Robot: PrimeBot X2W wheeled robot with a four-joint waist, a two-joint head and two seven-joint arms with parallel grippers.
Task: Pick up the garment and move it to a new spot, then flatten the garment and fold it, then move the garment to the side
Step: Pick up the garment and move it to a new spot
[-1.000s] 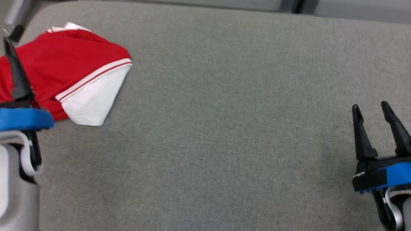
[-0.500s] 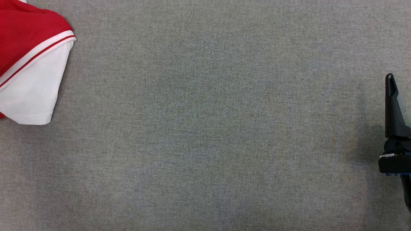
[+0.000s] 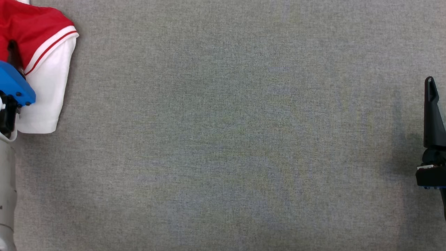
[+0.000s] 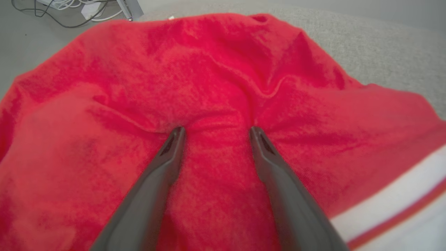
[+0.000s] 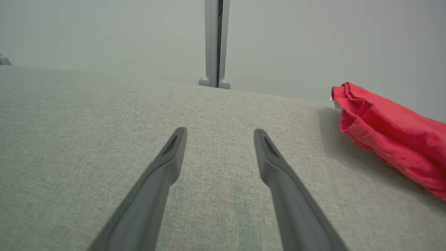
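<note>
While your left gripper (image 4: pixel 216 131) rests spread on the red garment (image 4: pixel 223 62), your right gripper (image 5: pixel 219 134) hangs open well apart from it.

In the left wrist view you see both dark fingers wide apart, with their tips pressed into the crumpled red cloth and a low ridge of fabric between them. A white band with a red stripe crosses the lower right corner. In the head view the garment lies at the upper left corner on the grey fabric surface (image 3: pixel 223 139), its white sleeve flat toward the middle, and the left arm's blue collar (image 3: pixel 14 83) covers part of it. Your right gripper's fingers are parted over bare grey surface at the right edge. Its wrist view shows the garment bunched near the surface's far edge.
</note>
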